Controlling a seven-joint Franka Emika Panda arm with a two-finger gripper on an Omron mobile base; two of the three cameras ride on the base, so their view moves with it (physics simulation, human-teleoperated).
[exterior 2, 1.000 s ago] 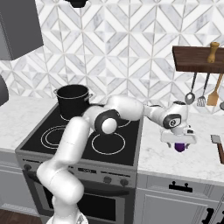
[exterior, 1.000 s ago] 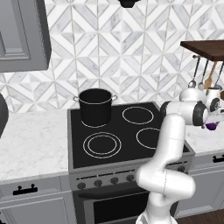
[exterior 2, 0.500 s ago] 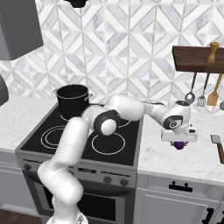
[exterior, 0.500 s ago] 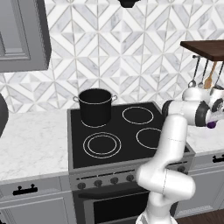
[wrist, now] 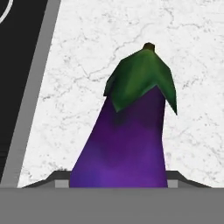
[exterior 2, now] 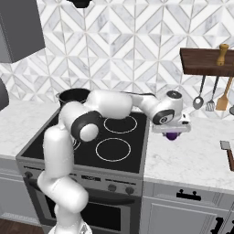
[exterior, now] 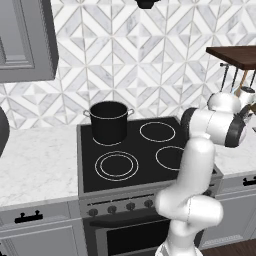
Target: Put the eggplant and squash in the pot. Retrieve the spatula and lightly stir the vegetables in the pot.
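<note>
The jaws close on the glossy dark purple eggplant (wrist: 124, 140) (green cap at upper centre of the hand view), just above the white marble counter (exterior 2: 192, 155) at centre right. The tall black cylindrical pot (exterior: 109, 121) stands centre left on the stove.

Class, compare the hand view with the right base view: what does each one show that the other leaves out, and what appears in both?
Hand view alone: the eggplant's green cap up close, the purple body running down between the fingers.

Right base view alone: the pot at the stove's back left, the white arm reaching over the burners, utensils hanging under a wooden shelf, and the spatula lying at the right edge of the counter.

Both: the eggplant, the marble counter under it, and the black stove.
</note>
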